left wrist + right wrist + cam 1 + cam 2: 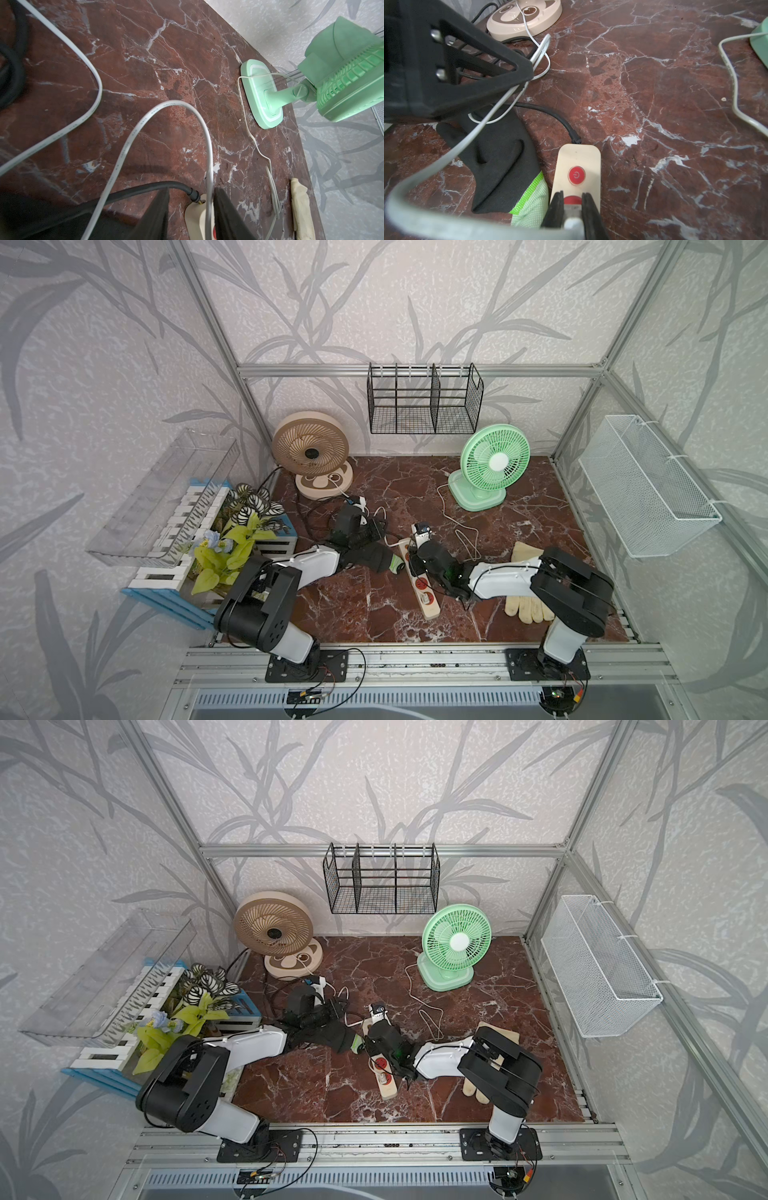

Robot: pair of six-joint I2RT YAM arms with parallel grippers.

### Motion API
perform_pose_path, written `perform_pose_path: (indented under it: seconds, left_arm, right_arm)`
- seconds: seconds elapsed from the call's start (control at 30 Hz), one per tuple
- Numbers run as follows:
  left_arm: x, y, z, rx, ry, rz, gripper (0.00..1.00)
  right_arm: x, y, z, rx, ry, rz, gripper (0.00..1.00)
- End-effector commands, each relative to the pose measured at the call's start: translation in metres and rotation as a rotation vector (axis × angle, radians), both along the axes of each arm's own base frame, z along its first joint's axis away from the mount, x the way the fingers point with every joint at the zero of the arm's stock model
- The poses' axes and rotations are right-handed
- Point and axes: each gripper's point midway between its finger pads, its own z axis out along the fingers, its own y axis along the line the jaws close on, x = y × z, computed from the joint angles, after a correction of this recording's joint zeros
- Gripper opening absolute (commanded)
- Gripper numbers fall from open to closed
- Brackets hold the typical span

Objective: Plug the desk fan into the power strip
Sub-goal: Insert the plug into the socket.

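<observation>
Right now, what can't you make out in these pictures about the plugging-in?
- Whether the plug is seated in a socket: right wrist view, the right gripper hides its prongs.
- The power strip, its sockets nearest the button: both top views, the right arm covers them.
- Which fan the grey cord belongs to: left wrist view, the frame edge cuts it off.

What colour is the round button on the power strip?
Red button on the power strip; right wrist view shows it best.

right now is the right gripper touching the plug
Touching. The right wrist view shows the right gripper shut on the white plug, squeezing it from both sides.
</observation>
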Motion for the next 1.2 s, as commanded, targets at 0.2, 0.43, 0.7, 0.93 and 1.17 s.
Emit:
perform_pose_path:
  seconds: [0.2,0.43,0.7,0.93,1.17]
  left_arm:
    - [0.003,0.001,0.013,-0.003,-0.05,-0.005,0.42]
    - [-0.004,0.011,0.027,0.001,-0.11,0.034,0.6]
    - [-0.015,0.032,0.052,0.013,-0.22,0.118,0.88]
    - [-0.021,0.044,0.063,0.028,-0.27,0.164,0.97]
    - [-0.023,0.047,0.064,0.033,-0.28,0.174,0.98]
  right_arm:
    - [-0.022,-0.04,-0.051,-0.219,0.167,-0.017,0.0]
    - [-0.001,-0.014,-0.002,-0.065,0.024,-0.008,0.0]
    - [0.002,0.003,0.008,0.042,-0.005,0.02,0.0]
    - [0.005,0.007,0.019,0.089,-0.042,0.019,0.0]
    - [0.006,0.016,0.024,0.126,-0.046,0.04,0.0]
